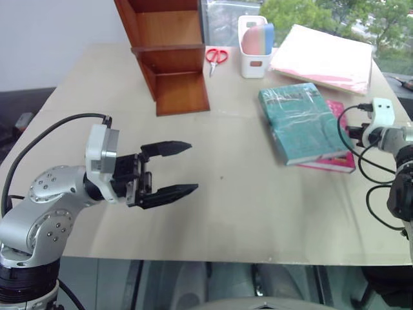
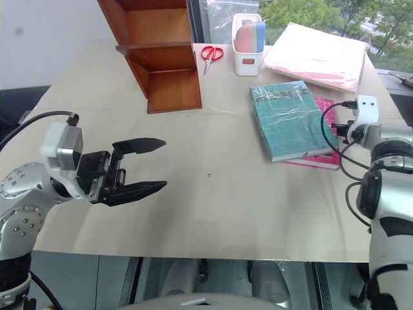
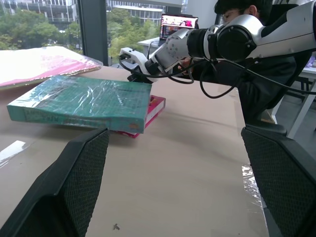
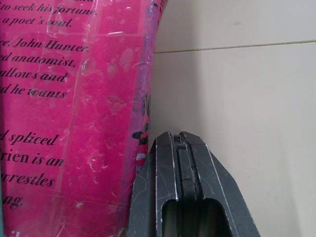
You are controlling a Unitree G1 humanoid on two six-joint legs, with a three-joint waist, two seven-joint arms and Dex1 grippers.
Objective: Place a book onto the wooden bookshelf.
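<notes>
My right tool [image 4: 180, 143] has its fingers pressed together on nothing, tip low over the surface [image 1: 245, 194] just beside the outer edge of the magenta book [image 4: 74, 98]. My left tool [image 1: 164, 169] hangs over the near left part of the surface with its fingers spread wide and empty, pointing across toward the right side.

The book [image 1: 300, 121] lies flat on the right half of the surface, resting on top of the magenta book, which shows only along its near and right edges. The book is immediately to the left of my right tool, and well apart from my left tool, so the right arm is the nearer one. Its long axis runs from near to far, tilted slightly, with the near short edge toward me.

The wooden bookshelf [image 1: 169, 55] stands at the far left of the surface, open compartments facing the right and front. Judgement: the book must travel diagonally across open surface to reach it.

Other items: red scissors [image 1: 215, 58] just right of the bookshelf, a white holder [image 1: 253, 61] with coloured contents beside them, and a pale pink folder stack [image 1: 322, 58] at far right. A person [image 3: 247, 54] is seated beyond the right arm in the left wrist view.

Judgement: the shut right tool must open before any grasp
</notes>
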